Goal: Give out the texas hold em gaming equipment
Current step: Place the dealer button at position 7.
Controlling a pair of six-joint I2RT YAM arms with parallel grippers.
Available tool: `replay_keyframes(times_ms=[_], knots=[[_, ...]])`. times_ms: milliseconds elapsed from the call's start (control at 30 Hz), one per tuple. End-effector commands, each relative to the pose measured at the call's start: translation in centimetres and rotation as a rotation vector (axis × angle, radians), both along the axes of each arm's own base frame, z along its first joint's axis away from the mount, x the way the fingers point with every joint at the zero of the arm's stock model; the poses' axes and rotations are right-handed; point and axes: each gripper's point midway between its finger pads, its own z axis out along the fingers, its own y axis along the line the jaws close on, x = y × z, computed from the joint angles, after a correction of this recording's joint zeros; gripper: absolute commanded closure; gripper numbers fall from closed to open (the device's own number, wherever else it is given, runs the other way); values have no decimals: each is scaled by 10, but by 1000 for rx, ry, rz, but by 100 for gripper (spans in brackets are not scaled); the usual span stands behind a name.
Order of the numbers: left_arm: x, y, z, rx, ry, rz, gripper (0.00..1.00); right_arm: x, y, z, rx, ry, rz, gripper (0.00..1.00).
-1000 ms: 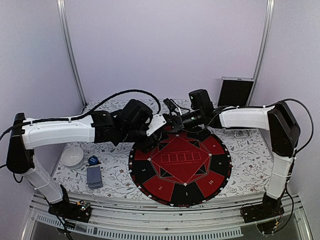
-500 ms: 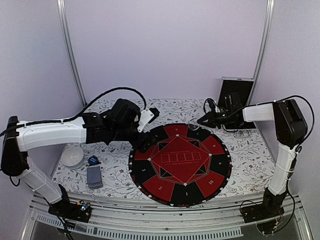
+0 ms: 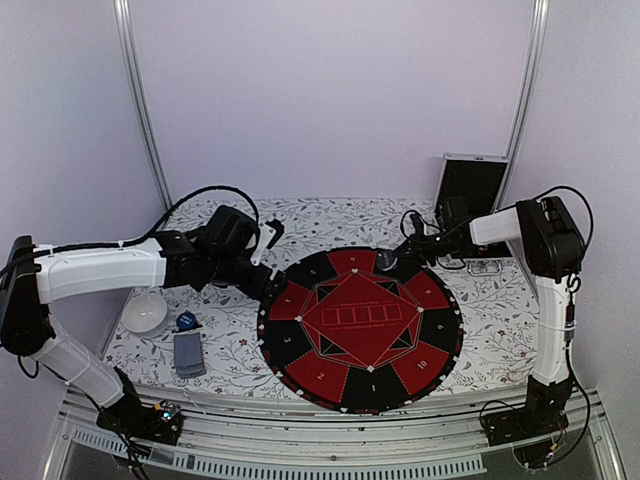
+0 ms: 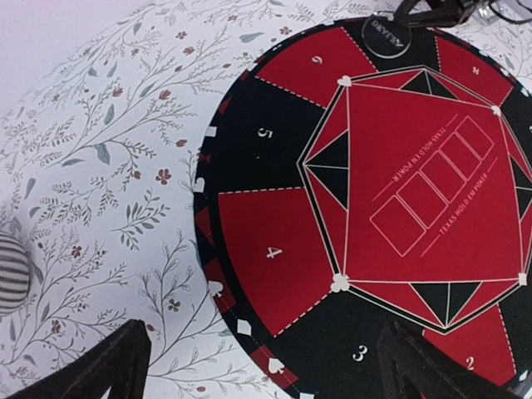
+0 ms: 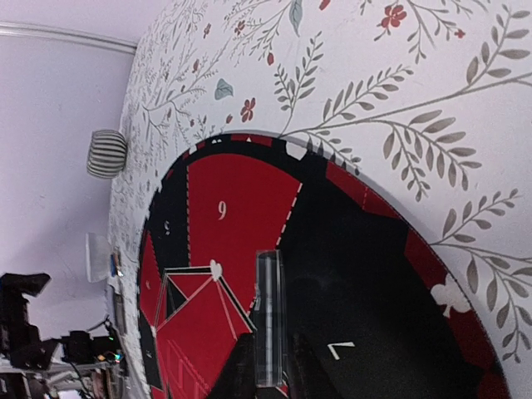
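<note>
Nearest the arm bases, on the left, a stack of cards [image 3: 187, 353] lies grey-blue back up on the flowered cloth [image 3: 230, 318]. A blue disc [image 3: 185, 320] sits just beyond it and a cup [image 3: 145, 311] a little farther left; none of these is touched. No chips and no orange disc can be made out. The round red-and-black mat [image 3: 360, 330] fills the middle of the table, its numbered sectors and its row of card boxes almost all bare.

Past the mat's left edge hangs the left gripper [image 4: 262, 332], its fingers spread as wide as they go with nothing between them. A second ago it was narrower and nose to nose with the right gripper [image 3: 402, 254] above the far side of the mat. Both arms have since drawn back to their own sides.

The right gripper's fingers are pressed almost together on the rim of a clear disc [image 4: 385, 35], which is at the mat's far edge over sector 7. Whether it rests on the mat or hangs just above it cannot be told.

This reads as a finished handover. The disc has passed from left to right, probably to be set down there, which frees the left arm for the cards. Farthest back, a black case [image 3: 470, 185] lies open at the back of the table.
</note>
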Motion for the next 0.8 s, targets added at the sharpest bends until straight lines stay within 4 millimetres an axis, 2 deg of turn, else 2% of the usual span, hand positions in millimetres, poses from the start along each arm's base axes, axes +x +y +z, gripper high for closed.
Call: replay_keyframes(times_ms=[0, 167, 267, 433, 567, 667, 767], knots=[[6, 18, -3, -33, 52, 96, 2, 2, -3, -12, -28, 30, -10, 73], [10, 39, -15, 7, 121, 220, 2, 8, -17, -9, -139, 13, -57, 46], [7, 57, -22, 32, 175, 311, 2, 15, -29, 8, -227, -41, -88, 33], [-4, 103, -37, 52, 309, 508, 2, 18, -42, 49, -391, -168, -129, 0], [-19, 131, -48, 58, 413, 591, 4, 8, -34, 78, -452, -259, -99, 1], [-21, 145, -52, 59, 441, 610, 6, 0, -25, 87, -440, -286, -64, 1], [-21, 157, -61, 58, 476, 633, 13, -5, -20, 90, -430, -292, -47, 1]])
